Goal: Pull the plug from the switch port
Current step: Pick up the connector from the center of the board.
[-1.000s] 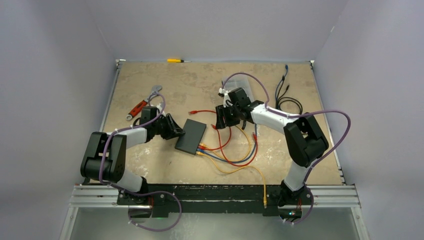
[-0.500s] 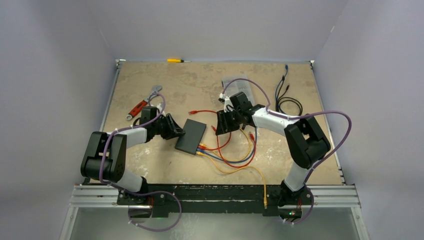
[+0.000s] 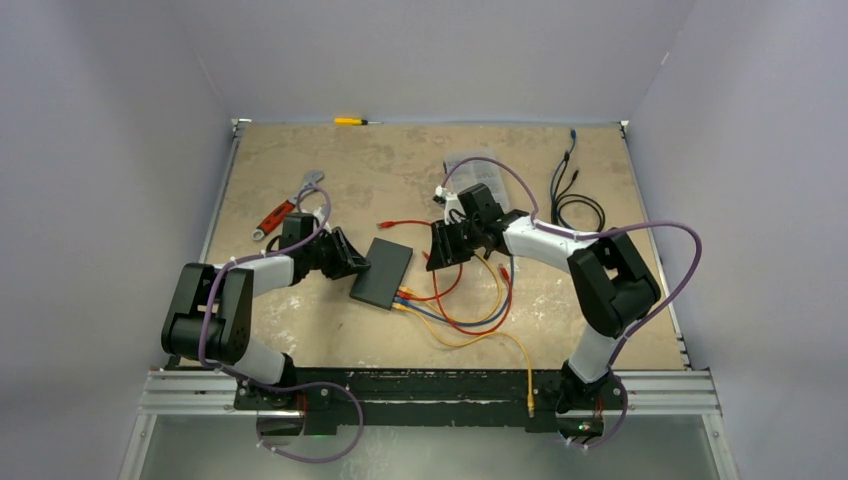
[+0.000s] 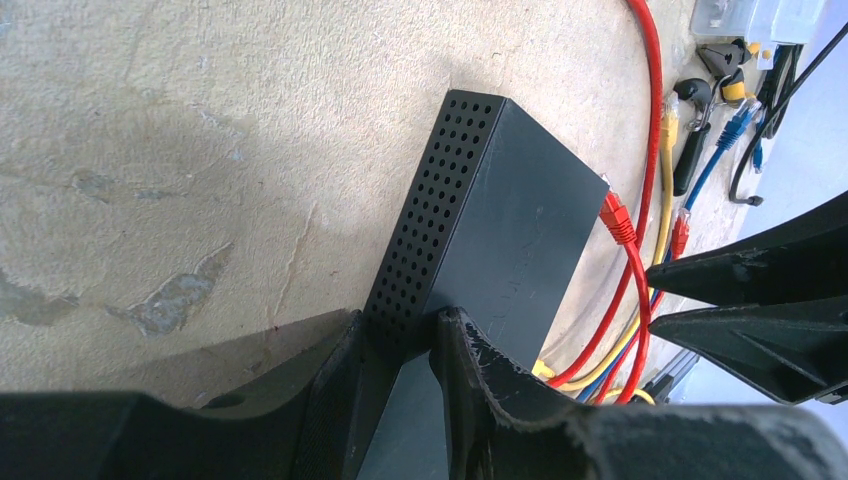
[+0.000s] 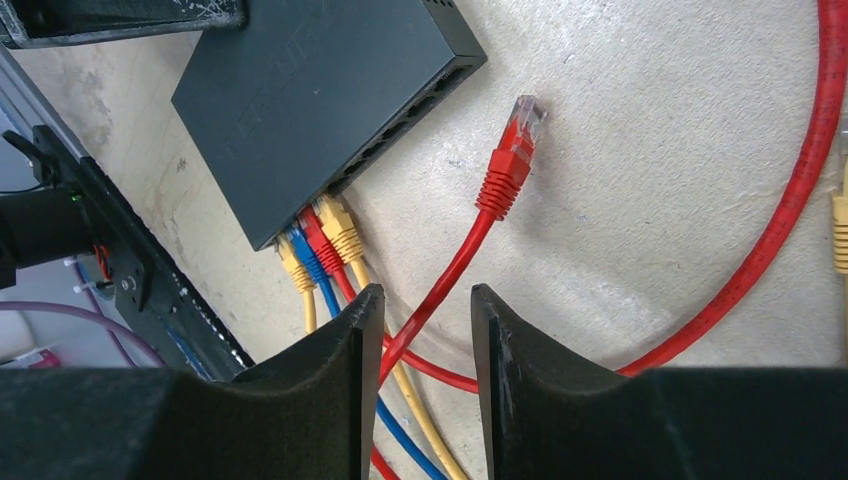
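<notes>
The left gripper (image 4: 400, 325) pinches the near edge of the black switch (image 4: 520, 220), apparently to brace it, while the right gripper (image 5: 425, 320), jaws partly open and holding nothing, straddles a loose red cable (image 5: 455, 268) just short of the four plugs (image 5: 315, 238) seated ahead-left.

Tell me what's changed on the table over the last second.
The right claw moved slightly toward the table's near edge, and its jaws narrowed around the loose red cable, though a gap still shows beside it. The left claw stayed shut on the switch. The switch and its four plugged cables did not move.
</notes>
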You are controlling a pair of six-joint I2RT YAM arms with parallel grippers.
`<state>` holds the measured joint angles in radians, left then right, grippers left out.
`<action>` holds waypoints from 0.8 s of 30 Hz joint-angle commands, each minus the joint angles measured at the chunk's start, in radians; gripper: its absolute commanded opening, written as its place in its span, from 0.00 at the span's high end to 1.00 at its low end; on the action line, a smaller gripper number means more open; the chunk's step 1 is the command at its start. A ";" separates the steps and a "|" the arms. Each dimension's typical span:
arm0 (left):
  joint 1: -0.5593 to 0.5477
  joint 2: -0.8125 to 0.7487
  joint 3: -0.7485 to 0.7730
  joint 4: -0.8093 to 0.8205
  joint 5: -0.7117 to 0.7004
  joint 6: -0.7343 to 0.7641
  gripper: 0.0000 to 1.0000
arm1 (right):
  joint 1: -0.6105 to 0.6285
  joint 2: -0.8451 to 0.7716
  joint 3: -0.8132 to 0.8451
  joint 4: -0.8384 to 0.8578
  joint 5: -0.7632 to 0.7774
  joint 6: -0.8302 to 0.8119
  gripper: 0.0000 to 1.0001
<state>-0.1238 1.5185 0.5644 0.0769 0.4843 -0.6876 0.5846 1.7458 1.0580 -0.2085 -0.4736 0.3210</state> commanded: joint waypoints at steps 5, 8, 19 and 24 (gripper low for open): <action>0.003 0.046 -0.049 -0.109 -0.134 0.056 0.68 | 0.012 0.017 -0.008 0.035 -0.046 0.007 0.62; 0.003 0.048 -0.047 -0.109 -0.133 0.060 0.68 | 0.012 0.023 -0.010 0.047 -0.062 0.012 0.64; 0.003 0.042 -0.056 -0.101 -0.127 0.056 0.68 | 0.012 0.055 0.004 0.071 -0.093 0.026 0.88; 0.003 0.040 -0.060 -0.103 -0.128 0.057 0.68 | 0.013 0.065 0.011 0.078 -0.098 0.030 1.00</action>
<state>-0.1238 1.5181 0.5579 0.0895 0.4866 -0.6880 0.5911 1.8004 1.0512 -0.1680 -0.5430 0.3519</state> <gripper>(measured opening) 0.322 0.021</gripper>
